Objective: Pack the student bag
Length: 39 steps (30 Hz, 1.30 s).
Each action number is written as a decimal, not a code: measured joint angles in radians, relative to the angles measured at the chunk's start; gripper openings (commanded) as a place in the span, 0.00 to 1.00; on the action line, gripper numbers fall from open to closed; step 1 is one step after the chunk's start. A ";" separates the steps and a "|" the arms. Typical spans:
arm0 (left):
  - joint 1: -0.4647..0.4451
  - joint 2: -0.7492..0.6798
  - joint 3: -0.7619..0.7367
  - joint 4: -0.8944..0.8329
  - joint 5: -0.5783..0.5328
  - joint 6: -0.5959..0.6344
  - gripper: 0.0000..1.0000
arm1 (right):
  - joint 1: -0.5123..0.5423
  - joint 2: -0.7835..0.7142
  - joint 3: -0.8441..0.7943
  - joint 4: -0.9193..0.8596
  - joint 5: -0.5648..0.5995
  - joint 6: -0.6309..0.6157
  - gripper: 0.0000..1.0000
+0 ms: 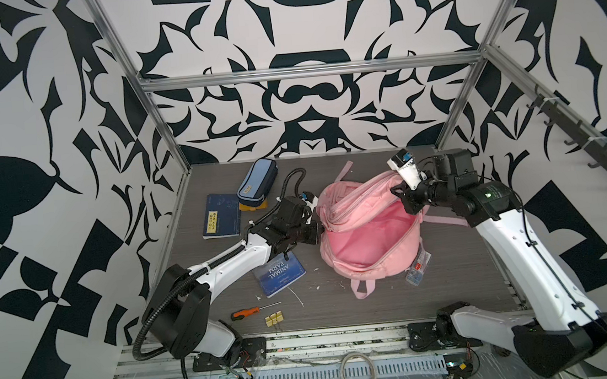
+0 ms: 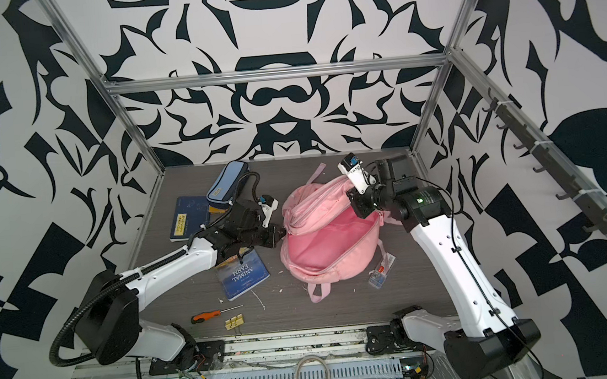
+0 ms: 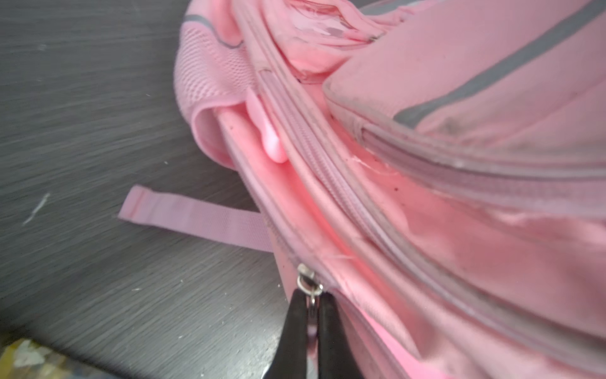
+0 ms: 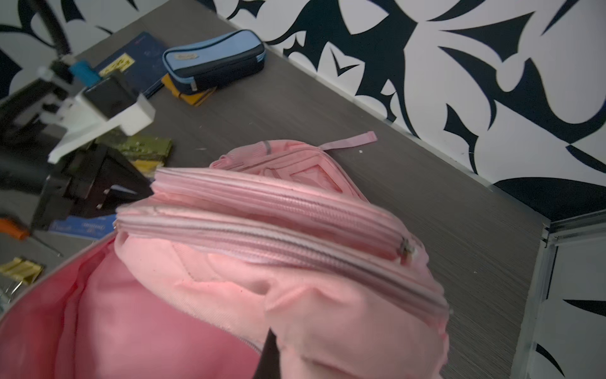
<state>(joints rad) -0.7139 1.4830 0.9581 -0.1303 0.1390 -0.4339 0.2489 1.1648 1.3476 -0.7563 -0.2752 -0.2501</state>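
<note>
At the middle of the surface [image 1: 341,306], the student bag [image 1: 368,237] lies gaping. My left end effector [image 3: 311,297] pinches its zip pull [image 3: 305,279]. My right end effector [image 4: 271,351] clamps its raised rim. It looks open still, so next I should zip it shut.

A book [image 1: 281,278] lies left of the student bag [image 1: 369,244].
</note>
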 measured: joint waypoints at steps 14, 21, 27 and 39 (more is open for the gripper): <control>0.044 0.022 0.075 -0.138 0.015 -0.040 0.73 | 0.001 -0.006 -0.367 0.156 0.203 0.348 0.04; 0.296 -0.179 -0.037 -0.345 0.103 -0.029 0.84 | 0.001 -0.010 -0.373 0.145 0.229 0.404 0.41; 0.408 -0.181 -0.037 -0.539 0.046 0.033 0.93 | 0.001 -0.050 -0.413 0.072 0.257 0.474 0.95; 0.636 -0.229 -0.193 -0.570 0.048 0.032 0.95 | 0.364 -0.179 -0.299 -0.074 0.259 0.507 0.96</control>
<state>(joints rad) -0.0784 1.2537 0.7654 -0.7002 0.1875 -0.4015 0.6128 0.9855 1.0489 -0.8307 -0.0162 0.2565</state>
